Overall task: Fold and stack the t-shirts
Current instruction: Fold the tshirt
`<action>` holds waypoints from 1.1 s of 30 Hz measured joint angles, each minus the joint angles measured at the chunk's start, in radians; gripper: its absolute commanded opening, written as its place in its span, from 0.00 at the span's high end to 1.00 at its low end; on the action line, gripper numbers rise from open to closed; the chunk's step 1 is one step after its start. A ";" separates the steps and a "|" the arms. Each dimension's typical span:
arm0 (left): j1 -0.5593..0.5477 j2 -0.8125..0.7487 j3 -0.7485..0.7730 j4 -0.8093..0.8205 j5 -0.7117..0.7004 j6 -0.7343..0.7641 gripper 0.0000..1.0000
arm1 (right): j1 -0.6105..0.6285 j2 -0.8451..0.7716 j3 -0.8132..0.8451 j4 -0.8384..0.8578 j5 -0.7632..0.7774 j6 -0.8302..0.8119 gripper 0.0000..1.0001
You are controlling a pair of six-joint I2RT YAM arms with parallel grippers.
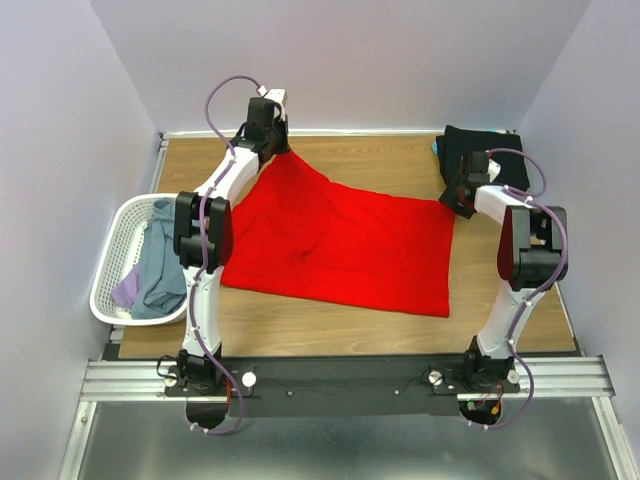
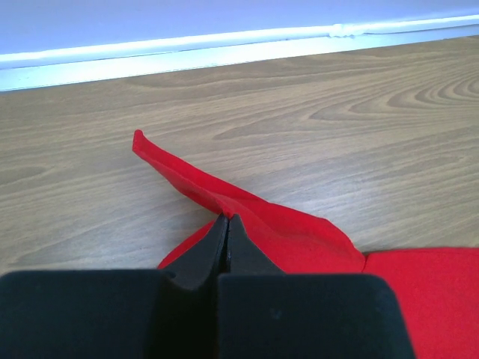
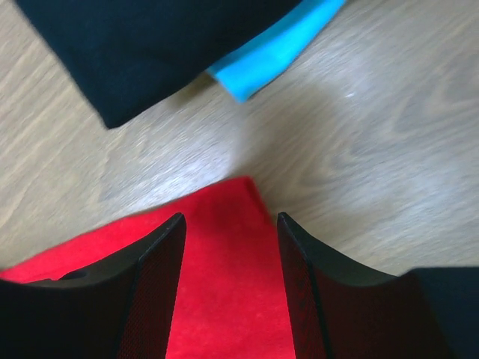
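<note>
Now: one red shirt (image 1: pixel 340 245), one black shirt (image 1: pixel 465 140), one blue shirt (image 3: pixel 273 52).

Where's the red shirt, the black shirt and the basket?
red t-shirt (image 1: pixel 360 250), top view, middle of the cloth.
black t-shirt (image 1: pixel 470 138), top view, far right part.
basket (image 1: pixel 108 265), top view, left rim.

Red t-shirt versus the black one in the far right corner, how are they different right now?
The red t-shirt lies spread wide across the table; the black t-shirt is a small compact bundle. The left gripper pinches the red t-shirt's far corner; nothing holds the black t-shirt. The black t-shirt covers a blue cloth; the red t-shirt lies on bare wood. Both are plain cloth.
</note>
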 measured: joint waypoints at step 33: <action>0.000 0.012 -0.002 0.009 0.006 -0.026 1.00 | -0.031 0.051 0.046 0.006 0.003 -0.004 0.91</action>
